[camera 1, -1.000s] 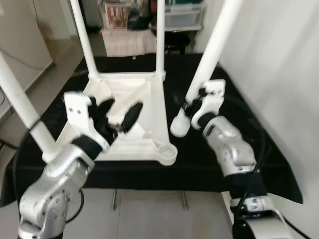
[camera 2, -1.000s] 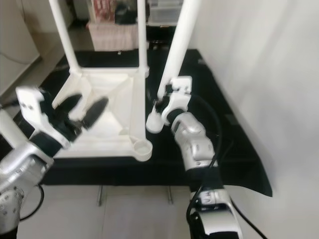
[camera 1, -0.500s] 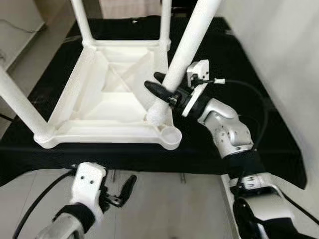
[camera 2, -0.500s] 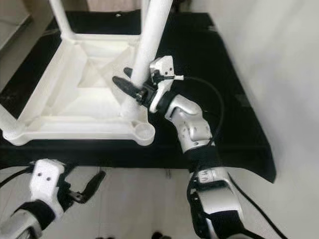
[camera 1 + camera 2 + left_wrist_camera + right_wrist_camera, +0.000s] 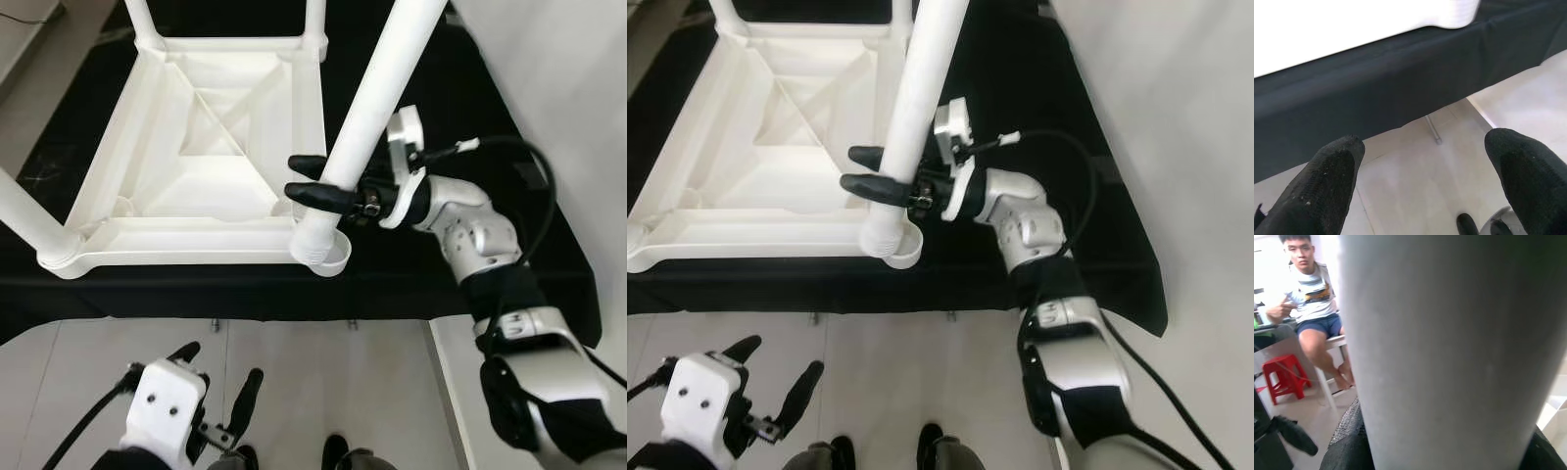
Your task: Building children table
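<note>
Left eye view, centre frame: the right gripper (image 5: 315, 182) has its jaws clenched around the loose white leg (image 5: 370, 116), whose foot has come from beside the frame to just above the corner socket (image 5: 328, 256) of the upturned table (image 5: 186, 147) on the black-draped bench (image 5: 460, 93); it isn't seated yet. The left gripper (image 5: 217, 394), jaws released, has dropped low over the floor (image 5: 323, 362), nothing obstructing. A seated person (image 5: 1312, 308) shows in the right wrist view

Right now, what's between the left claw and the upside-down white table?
The black cloth's hanging front edge and a strip of pale floor separate the left claw from the white table, seen in both eye views.
</note>
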Controlling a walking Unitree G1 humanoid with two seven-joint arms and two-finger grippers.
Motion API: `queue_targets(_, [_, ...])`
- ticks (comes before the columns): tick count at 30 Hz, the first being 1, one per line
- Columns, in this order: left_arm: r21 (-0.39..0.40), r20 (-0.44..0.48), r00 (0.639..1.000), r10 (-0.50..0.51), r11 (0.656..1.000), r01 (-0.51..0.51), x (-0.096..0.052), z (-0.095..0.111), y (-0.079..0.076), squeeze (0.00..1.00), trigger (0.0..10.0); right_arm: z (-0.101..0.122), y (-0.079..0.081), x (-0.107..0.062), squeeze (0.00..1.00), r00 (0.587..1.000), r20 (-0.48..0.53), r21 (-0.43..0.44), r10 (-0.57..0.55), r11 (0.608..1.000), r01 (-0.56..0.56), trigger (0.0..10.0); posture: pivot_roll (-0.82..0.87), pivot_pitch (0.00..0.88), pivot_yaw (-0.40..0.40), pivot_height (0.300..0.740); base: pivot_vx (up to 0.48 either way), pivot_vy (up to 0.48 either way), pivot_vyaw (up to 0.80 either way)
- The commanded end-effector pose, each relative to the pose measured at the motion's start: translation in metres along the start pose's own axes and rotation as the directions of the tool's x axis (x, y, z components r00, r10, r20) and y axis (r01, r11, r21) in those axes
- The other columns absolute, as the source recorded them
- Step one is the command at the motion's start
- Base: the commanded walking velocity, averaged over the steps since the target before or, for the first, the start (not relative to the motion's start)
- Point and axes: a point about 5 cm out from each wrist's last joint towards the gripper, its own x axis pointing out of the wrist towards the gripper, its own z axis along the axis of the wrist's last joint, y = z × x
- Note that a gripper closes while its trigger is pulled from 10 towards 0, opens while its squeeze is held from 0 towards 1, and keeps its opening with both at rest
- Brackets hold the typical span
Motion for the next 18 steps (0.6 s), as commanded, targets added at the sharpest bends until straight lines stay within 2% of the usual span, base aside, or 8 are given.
queue_targets(1, [0.024,-0.014,1.000,-0.015,1.000,0.016,-0.0057,-0.0002,-0.0033,0.00,10.0,-0.0040,0.0006,-0.0015,0.00,0.999,-0.021,0.005,0.041,0.999,-0.041,10.0,0.08,0.393,-0.073,0.740,0.000,0.000,0.00])
queue_targets(6, [0.030,-0.013,1.000,-0.017,0.999,0.017,-0.0088,-0.0002,-0.0046,0.00,10.0,-0.0031,-0.0009,-0.0046,0.00,0.997,-0.035,0.002,0.070,0.998,-0.070,10.0,0.07,0.397,-0.073,0.740,0.000,0.000,0.00])
queue_targets(11, [0.036,-0.002,1.000,-0.018,0.999,0.018,-0.0110,-0.0007,-0.0067,0.00,10.0,-0.0032,-0.0024,-0.0053,0.00,0.990,-0.091,-0.019,0.110,0.993,-0.112,10.0,0.07,0.403,-0.074,0.740,0.000,0.000,0.00])
queue_targets(15, [0.039,0.000,1.000,-0.016,0.999,0.016,-0.0118,-0.0003,-0.0073,0.00,10.0,-0.0058,0.0008,-0.0017,0.00,0.973,-0.159,-0.040,0.168,0.984,-0.176,10.0,0.07,0.407,-0.075,0.740,0.000,0.000,0.00])
queue_targets(16, [0.040,0.001,1.000,-0.014,0.999,0.014,-0.0119,-0.0001,-0.0073,0.00,10.0,-0.0070,0.0041,0.0018,0.00,0.956,-0.202,-0.050,0.213,0.972,-0.228,10.0,0.06,0.410,-0.078,0.740,0.000,0.000,0.00])
queue_targets(18, [0.040,0.001,1.000,-0.014,0.999,0.014,-0.0119,-0.0001,-0.0073,0.00,10.0,-0.0070,0.0041,0.0018,0.00,0.956,-0.202,-0.050,0.213,0.972,-0.228,10.0,0.06,0.410,-0.078,0.740,0.000,0.000,0.00])
